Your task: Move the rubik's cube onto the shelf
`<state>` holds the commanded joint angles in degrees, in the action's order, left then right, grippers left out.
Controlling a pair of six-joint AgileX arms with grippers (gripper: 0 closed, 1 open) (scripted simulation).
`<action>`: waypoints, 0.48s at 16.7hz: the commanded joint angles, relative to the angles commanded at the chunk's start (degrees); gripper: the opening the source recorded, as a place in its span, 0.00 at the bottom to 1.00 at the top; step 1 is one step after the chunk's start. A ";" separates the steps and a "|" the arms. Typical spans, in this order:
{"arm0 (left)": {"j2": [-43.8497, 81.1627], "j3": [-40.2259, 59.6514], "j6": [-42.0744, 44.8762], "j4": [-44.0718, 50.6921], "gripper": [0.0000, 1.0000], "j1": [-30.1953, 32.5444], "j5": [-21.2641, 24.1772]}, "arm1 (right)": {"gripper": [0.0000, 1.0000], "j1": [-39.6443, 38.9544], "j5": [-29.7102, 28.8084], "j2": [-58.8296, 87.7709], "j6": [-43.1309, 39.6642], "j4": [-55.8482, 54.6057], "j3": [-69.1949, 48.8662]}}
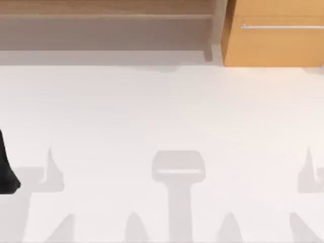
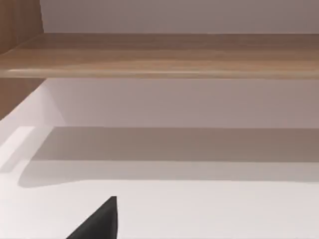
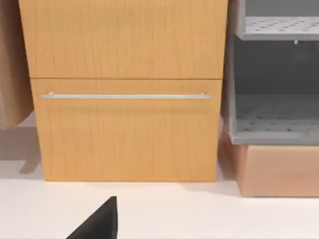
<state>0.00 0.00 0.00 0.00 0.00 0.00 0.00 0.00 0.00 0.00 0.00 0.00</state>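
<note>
From above, the white table (image 1: 162, 116) runs wide and bare. The shelf (image 1: 106, 7) stands along the far edge, from the left side past the middle. It has a light-brown board over a grey-brown recess (image 1: 101, 33) and is closed by an upright side panel (image 1: 218, 25). Just right of that panel stands an orange-wood drawer (image 1: 273, 45) with a thin metal handle (image 1: 281, 26). A dark piece of the left arm (image 1: 6, 169) juts in at the near left edge. Grey shadows lie across the near part of the table.

In the left wrist view, the left gripper (image 2: 99, 224) shows as a black wedge low over the table, facing the shelf board and the shaded recess beneath it. Whether it is released or clenched cannot be told.

In the right wrist view, the right gripper (image 3: 99, 224) is a like black wedge over the table, facing the drawer front and its handle. A grey perforated rack (image 3: 274, 74) on a pale brown block (image 3: 279, 169) stands just beside the drawer. Its state cannot be told either.

Where the rubik's cube lies cannot be told.
</note>
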 joint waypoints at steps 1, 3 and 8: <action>0.00 0.00 0.00 0.00 1.00 0.00 0.00 | 1.00 0.00 0.00 0.00 0.00 0.00 0.00; 0.00 0.00 0.00 0.00 1.00 0.00 0.00 | 1.00 0.01 -0.06 0.55 -0.50 -0.38 -0.30; 0.00 0.00 0.00 0.00 1.00 0.00 0.00 | 1.00 -0.26 -0.92 11.74 -9.88 -7.48 -5.80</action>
<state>0.00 0.00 0.00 0.00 0.00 0.00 -0.26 -0.92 11.74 -9.88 -7.48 -5.80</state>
